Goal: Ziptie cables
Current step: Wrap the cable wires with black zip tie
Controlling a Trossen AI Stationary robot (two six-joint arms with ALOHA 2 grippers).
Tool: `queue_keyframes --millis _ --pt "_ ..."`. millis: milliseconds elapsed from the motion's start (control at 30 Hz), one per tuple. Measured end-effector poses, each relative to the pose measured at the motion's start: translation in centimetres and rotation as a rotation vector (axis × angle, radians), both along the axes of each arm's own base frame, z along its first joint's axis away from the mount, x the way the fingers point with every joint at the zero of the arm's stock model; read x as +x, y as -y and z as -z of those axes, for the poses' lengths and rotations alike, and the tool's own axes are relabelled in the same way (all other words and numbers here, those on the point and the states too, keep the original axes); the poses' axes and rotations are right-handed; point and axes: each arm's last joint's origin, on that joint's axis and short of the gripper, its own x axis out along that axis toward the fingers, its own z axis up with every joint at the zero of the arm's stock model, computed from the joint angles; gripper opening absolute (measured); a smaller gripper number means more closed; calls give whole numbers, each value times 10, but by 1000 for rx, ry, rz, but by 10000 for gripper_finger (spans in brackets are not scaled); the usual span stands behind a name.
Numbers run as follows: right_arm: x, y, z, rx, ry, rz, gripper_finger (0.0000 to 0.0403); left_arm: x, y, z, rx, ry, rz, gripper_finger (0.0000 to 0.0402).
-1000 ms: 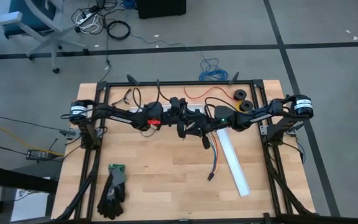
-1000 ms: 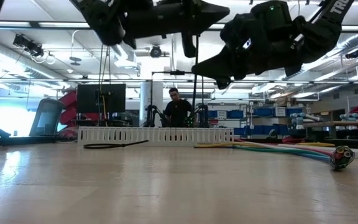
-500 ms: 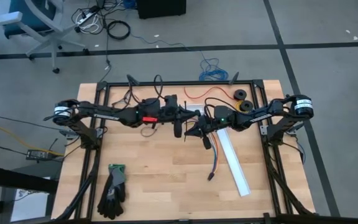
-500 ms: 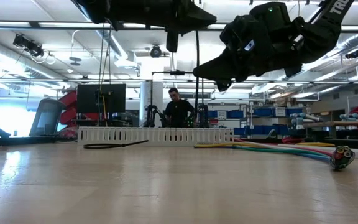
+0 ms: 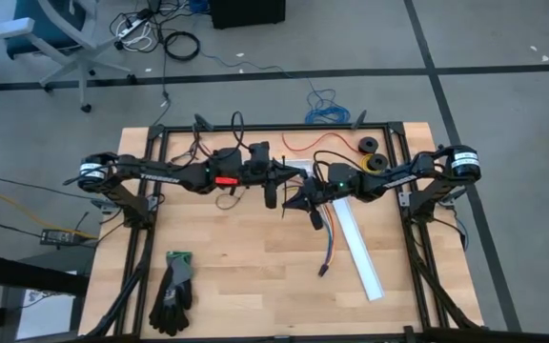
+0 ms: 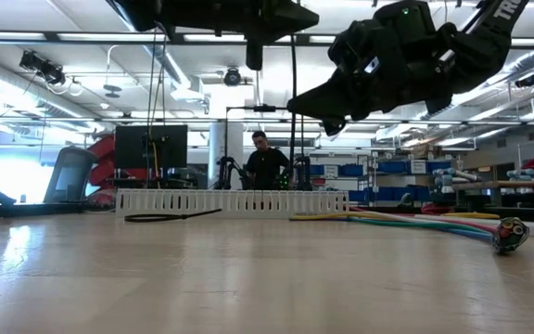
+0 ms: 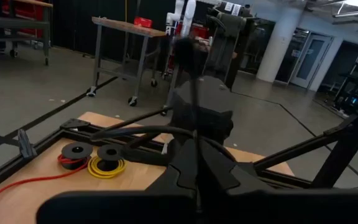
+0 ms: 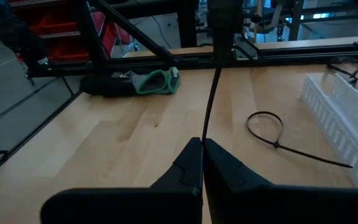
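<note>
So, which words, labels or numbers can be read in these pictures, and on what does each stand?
"TR": white letters, cut off by the picture's edge, on the right arm, low view.
White lettering on the left arm, high view: too small to read.
White labels on equipment in the room, left wrist view: too blurred to read.

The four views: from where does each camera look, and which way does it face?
High: above, looking straight down on the table; both arms show, with the left pincer and right pincer close together mid-table.
Low: at table height, level towards the room; both arms overhead.
Left wrist: on the left arm, past its own pincer towards the right arm and the wire spools.
Right wrist: on the right arm, past its shut pincer pinching a black strip.
Shared: high and right wrist show the gloves; high and low show the cables.
</note>
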Motion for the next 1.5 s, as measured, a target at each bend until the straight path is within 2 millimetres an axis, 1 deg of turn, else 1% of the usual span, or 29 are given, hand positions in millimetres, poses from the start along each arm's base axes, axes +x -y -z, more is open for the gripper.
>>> queue_keyframes --millis 200,333,467,667,900,1033,1300,1400,1500 --pt "1 -6 0 -3 -1 18 0 -3 0 -3 0 -5 0 7" --pt "1 -9 0 -4 -2 39 0 -12 1 -12 24 -19 -4 7" --pt "1 -11 -1 -4 6 35 0 -19 1 -17 22 -47 -22 7" --pt "2 -11 -3 2 31 41 0 -19 1 -16 19 -53 -22 7" --pt "2 -10 -5 0 48 60 0 -19 2 -20 14 -10 -20 10" --pt "2 -10 -5 0 48 60 0 -18 2 -18 17 -37 -13 28" --pt "2 -10 -5 -1 48 61 0 -18 2 -16 20 -56 -13 89" --pt "2 -10 -5 -3 55 65 0 -18 2 -16 45 -60 -13 99" --pt "2 -10 -7 -4 67 70 0 -18 2 -17 46 -44 -13 101"
